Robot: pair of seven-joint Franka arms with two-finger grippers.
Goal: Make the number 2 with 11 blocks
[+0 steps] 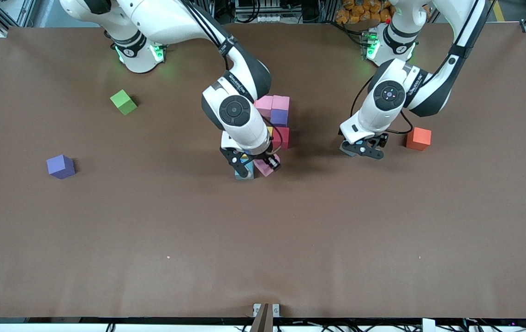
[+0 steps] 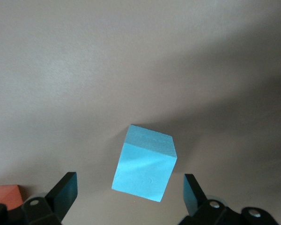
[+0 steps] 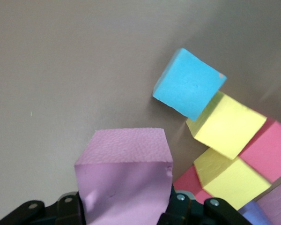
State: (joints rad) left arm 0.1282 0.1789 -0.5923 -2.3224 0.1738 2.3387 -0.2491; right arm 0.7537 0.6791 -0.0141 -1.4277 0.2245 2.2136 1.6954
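My right gripper is shut on a pink block, well above the table beside a light blue block. The light blue one sits at the nearer end of a cluster of blocks: two pink, a purple, a red and yellow ones mostly hidden under the arm. The right wrist view shows the held pink block, the light blue block, two yellow blocks and red ones. My left gripper hangs open over another light blue block, which lies on the table between the fingers without touching them.
An orange block lies beside the left gripper, toward the left arm's end. A green cube and a loose purple block lie toward the right arm's end. Brown table stretches toward the front camera.
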